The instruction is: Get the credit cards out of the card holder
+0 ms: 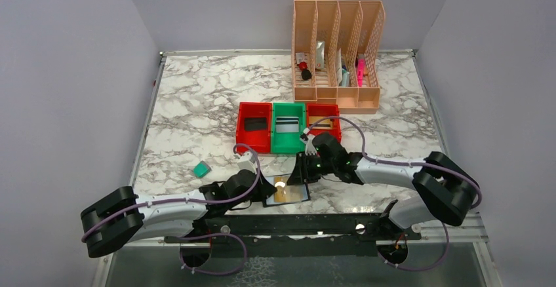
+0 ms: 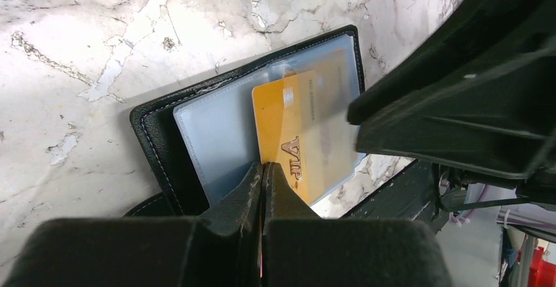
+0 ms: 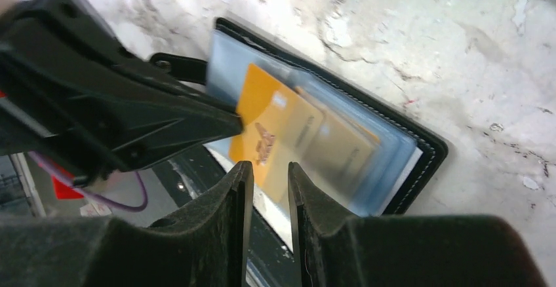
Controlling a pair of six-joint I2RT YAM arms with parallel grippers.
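Marble tabletop (image 1: 197, 103), peach file rack (image 1: 337, 54) at back, red bin (image 1: 254, 107), green bin (image 1: 289, 107), second red bin (image 1: 323, 108), teal block (image 1: 201, 168)

The left arm (image 1: 172, 207) and right arm (image 1: 392, 168) are pale grey tubes between bulky matte black joints, each trailed by a looping lilac cable (image 1: 248, 148), with green lights (image 1: 317, 164) near the wrists and a black, wedge-fingered left hand (image 2: 262, 172) and right hand (image 3: 270, 172).

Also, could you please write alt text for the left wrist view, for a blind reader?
The left pincer is shut on the edge of a gold VIP card partly out of the open black card holder on the marble table; the right pincer looms beside.
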